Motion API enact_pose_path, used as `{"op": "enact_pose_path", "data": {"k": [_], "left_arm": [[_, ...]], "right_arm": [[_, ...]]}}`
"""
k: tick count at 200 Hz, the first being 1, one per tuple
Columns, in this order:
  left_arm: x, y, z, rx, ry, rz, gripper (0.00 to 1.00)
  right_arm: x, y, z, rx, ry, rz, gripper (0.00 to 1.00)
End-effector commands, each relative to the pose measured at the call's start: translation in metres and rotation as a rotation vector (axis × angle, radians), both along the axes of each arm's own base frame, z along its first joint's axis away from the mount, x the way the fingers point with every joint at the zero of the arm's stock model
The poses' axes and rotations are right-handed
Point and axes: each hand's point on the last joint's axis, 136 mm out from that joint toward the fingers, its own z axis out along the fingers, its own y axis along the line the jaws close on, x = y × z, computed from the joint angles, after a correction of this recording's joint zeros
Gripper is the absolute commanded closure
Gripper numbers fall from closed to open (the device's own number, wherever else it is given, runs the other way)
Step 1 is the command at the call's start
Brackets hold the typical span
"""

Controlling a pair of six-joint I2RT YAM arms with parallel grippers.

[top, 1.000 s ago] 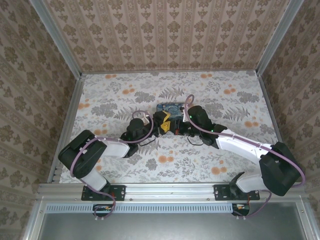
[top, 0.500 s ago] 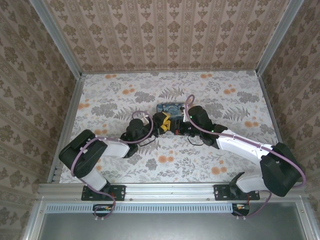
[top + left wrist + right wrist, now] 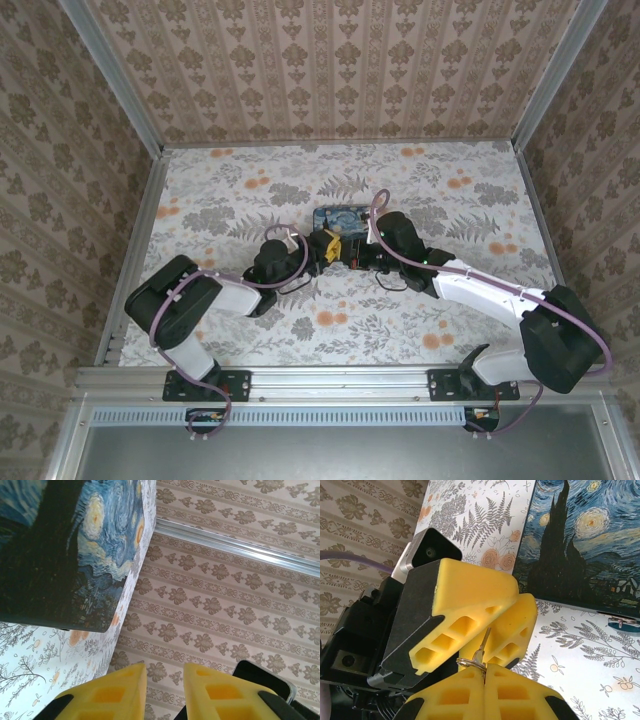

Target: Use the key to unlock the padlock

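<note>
You can see the left gripper point(image 3: 327, 245) narrowing, its yellow fingers point(image 3: 465, 607) drawn in from a wider spread to a slim gap on either side of the key point(image 3: 483, 641), while the bulky near link of its arm shifts a little to the right.
</note>
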Motion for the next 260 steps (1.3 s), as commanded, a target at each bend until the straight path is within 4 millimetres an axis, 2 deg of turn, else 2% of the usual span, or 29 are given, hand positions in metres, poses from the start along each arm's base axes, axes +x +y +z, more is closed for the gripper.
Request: {"op": "enact_pose_path", "data": {"k": [1,96,134,163,177,200,222,244,252,260], "left_arm": [[0.005,0.004,0.003,-0.014,-0.031,0.021,0.79],[0.006,0.003,0.003,-0.016,-0.036,0.020,0.91],[0.006,0.003,0.004,-0.017,-0.042,0.019,0.91],[0.006,0.002,0.006,-0.015,-0.054,0.017,0.99],[0.008,0.002,0.007,-0.005,-0.072,0.012,1.00],[0.014,0.003,0.010,0.043,-0.132,-0.013,1.00],[0.022,0.003,0.015,0.108,-0.219,-0.060,1.00],[0.028,0.001,0.018,0.179,-0.303,-0.123,1.00],[0.029,-0.001,0.021,0.198,-0.337,-0.148,1.00],[0.031,-0.002,0.024,0.220,-0.367,-0.167,1.00]], "right_arm": [[0.003,-0.004,0.003,0.005,-0.016,-0.020,1.00],[0.006,-0.008,0.001,0.002,-0.014,-0.040,1.00],[0.008,-0.010,0.000,0.003,-0.013,-0.049,1.00],[0.008,-0.011,0.000,0.005,-0.011,-0.049,1.00],[0.007,-0.017,0.000,0.004,-0.014,-0.064,0.82],[0.004,-0.040,-0.003,0.012,-0.021,-0.130,0.61],[0.000,-0.060,-0.004,0.040,-0.024,-0.185,0.53],[-0.001,-0.068,0.002,0.058,-0.054,-0.205,0.41],[-0.001,-0.069,0.005,0.066,-0.073,-0.206,0.33],[0.001,-0.070,0.009,0.075,-0.091,-0.214,0.18]]}}
